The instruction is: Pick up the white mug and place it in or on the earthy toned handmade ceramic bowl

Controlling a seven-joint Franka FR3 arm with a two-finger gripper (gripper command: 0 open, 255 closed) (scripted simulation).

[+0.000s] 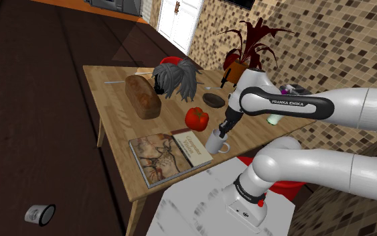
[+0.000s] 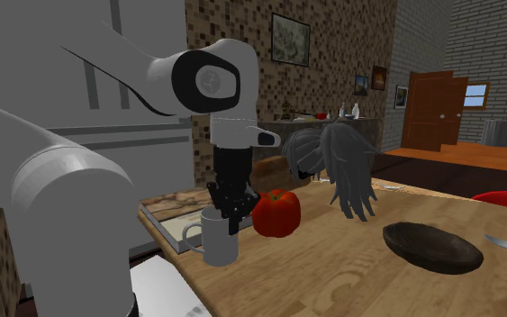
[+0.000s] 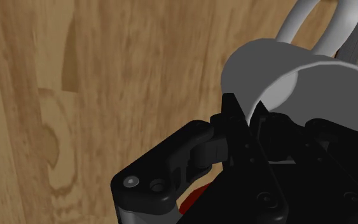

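- White mug (image 2: 220,237): you see it upright and plain, its handle toward the second exterior view's left. Its rim wall is pinched by the gripper (image 2: 231,212). You cannot tell whether its base touches the table (image 2: 332,281).
- Bowl (image 2: 432,247): dark brown and shallow. You find it upright on the table, well apart from the mug.

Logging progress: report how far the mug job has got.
Done: the gripper is shut on the rim of the white mug. In hand: the lift; the mug looks level with the table, not visibly raised. Left: carrying it to the dark bowl, which lies empty, and releasing.
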